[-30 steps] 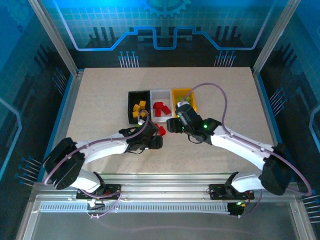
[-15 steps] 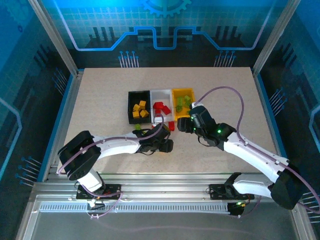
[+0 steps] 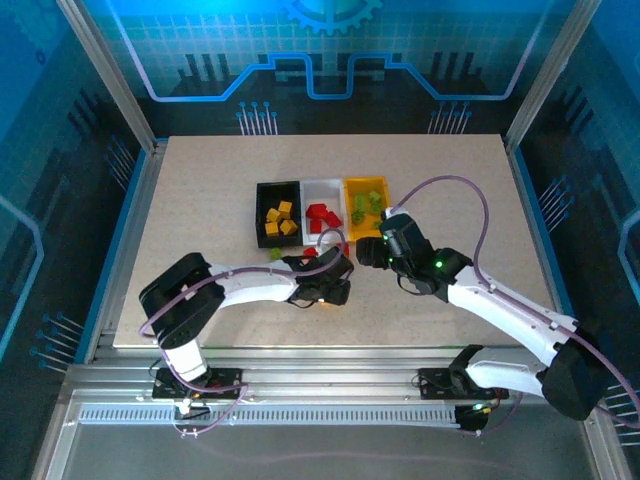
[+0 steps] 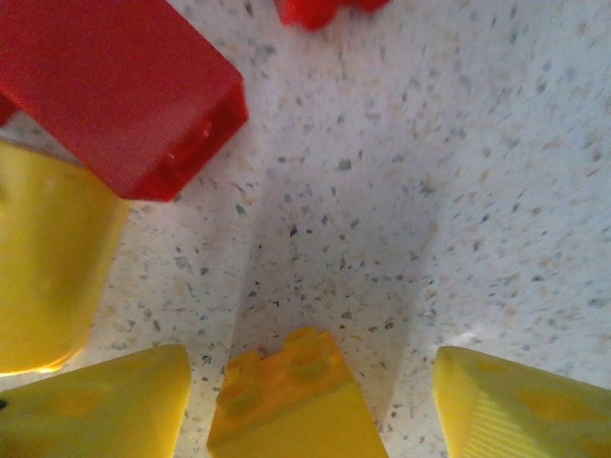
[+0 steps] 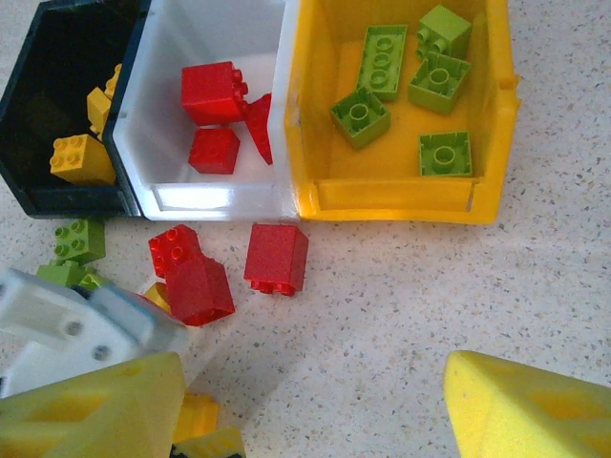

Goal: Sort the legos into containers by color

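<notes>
From high behind the near edge a fixed camera looks down on the whole table (image 3: 200, 190), the right wrist camera faces down close over the row of three bins (image 5: 215, 198) that both views share, and the left wrist camera hugs a yellow-orange brick (image 4: 291, 401) on the tabletop.

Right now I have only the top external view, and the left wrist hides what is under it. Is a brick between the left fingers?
Observer: Yes, a yellow-orange brick lies on the table between the open jaws of the left gripper, with a gap on each side.
Operator: Is the right gripper carrying anything?
Observer: No, the right gripper is open and empty.
Operator: What's in the yellow bin?
Observer: The yellow bin holds five green bricks, no other colour.
</notes>
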Available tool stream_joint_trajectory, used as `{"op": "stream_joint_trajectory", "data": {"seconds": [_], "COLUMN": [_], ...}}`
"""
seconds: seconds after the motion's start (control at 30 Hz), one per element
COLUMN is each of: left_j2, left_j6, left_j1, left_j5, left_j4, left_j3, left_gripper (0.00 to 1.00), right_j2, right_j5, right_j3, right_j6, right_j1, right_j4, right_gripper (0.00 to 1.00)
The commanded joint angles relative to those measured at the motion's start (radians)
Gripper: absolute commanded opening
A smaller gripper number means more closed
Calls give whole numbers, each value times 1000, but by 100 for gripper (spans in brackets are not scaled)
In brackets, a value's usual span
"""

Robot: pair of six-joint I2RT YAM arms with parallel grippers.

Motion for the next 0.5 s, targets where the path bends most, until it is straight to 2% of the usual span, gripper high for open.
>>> {"op": "stream_joint_trajectory", "data": {"seconds": [0.0, 0.13, 0.27, 0.47], "left_j2": [27, 18, 1, -126], "left_j6": [21, 18, 10, -35], "left_j1": [-17, -20, -20, -19], "left_j5": [-8, -23, -23, -37], "left_j4": [-34, -31, -27, -24], "left_j3": [36, 32, 21, -40], "left_gripper": [62, 49, 41, 36], "right_j2": [-34, -45, -48, -43], "right_j5": [15, 14, 15, 9], "right_j3": [-8, -6, -7, -16], "right_j6": [20, 20, 22, 27], "right_j1": [-20, -30, -34, -40], "right_j4": [-5, -11, -10, -1], "right_gripper": [73, 73, 73, 74]}}
